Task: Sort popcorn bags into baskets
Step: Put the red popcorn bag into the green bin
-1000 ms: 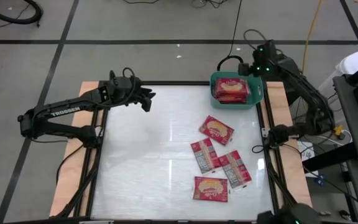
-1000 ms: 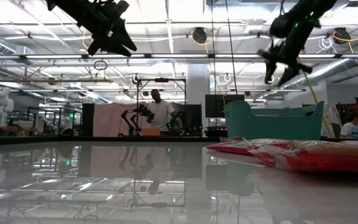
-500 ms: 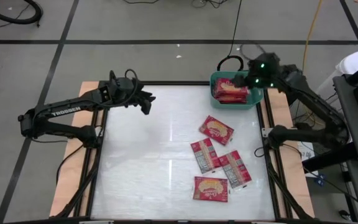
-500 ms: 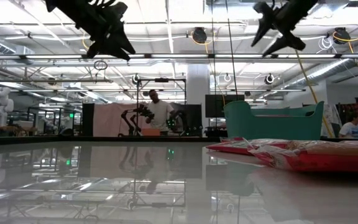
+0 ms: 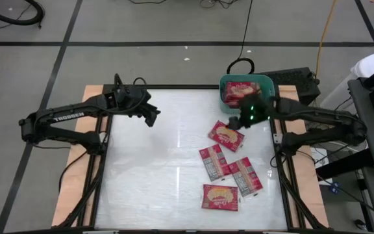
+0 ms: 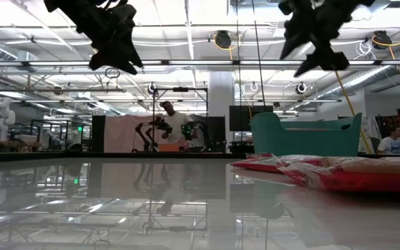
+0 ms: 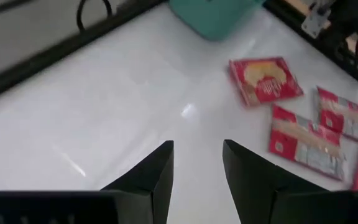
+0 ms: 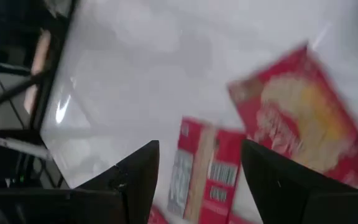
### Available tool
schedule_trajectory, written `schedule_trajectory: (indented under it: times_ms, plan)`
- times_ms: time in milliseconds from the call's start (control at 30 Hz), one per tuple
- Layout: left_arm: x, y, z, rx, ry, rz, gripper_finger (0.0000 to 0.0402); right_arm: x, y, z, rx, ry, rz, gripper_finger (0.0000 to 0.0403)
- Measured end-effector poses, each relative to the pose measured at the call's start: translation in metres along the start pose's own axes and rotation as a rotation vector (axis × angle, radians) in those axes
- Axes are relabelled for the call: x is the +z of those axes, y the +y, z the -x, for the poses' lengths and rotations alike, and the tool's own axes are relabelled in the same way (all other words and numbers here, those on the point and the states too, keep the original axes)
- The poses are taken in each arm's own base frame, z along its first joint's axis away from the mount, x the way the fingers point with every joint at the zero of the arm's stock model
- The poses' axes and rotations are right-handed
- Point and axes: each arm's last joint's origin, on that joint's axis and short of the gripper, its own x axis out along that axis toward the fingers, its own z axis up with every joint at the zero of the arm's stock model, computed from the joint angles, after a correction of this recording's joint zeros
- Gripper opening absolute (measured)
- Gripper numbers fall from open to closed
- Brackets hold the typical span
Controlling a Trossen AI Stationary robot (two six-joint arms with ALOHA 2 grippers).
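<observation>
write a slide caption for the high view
Right claw, open, hovers over the nearest of four popcorn bags beside the teal basket; left claw waits across the table.

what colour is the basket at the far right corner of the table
Teal-green. The basket shows best in the high view, with red popcorn bags inside.

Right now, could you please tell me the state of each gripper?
Left gripper: open, empty, above bare table.
Right gripper: open, empty, above the popcorn bags beside the basket.
</observation>
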Motion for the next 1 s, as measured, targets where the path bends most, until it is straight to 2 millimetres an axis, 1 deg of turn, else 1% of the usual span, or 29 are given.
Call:
schedule_trajectory:
  times_ms: [233, 367, 533, 700, 833, 1000]
  plan:
    - [-0.011, -0.019, 0.001, -0.06, 0.05, 0.003, 0.014, -0.035, -0.022, -0.04, -0.048, 0.078, -0.114, 0.0219]
    - [-0.017, -0.03, 0.002, -0.092, 0.067, -0.004, 0.014, -0.048, -0.037, -0.051, -0.103, 0.12, -0.19, 0.0219]
    - [-0.022, -0.04, 0.003, -0.108, 0.074, -0.028, 0.014, -0.051, -0.044, -0.052, -0.154, 0.141, -0.196, 0.0219]
    - [-0.026, -0.046, 0.005, -0.083, 0.055, -0.051, 0.014, -0.054, -0.062, -0.047, -0.339, 0.162, -0.223, 0.0219]
    - [-0.028, -0.049, 0.005, -0.069, 0.045, -0.046, 0.014, -0.052, -0.072, -0.044, -0.42, 0.17, -0.195, 0.0225]
    - [-0.028, -0.05, 0.006, -0.062, 0.039, -0.05, 0.014, -0.05, -0.095, -0.054, -0.433, 0.152, -0.216, 0.0247]
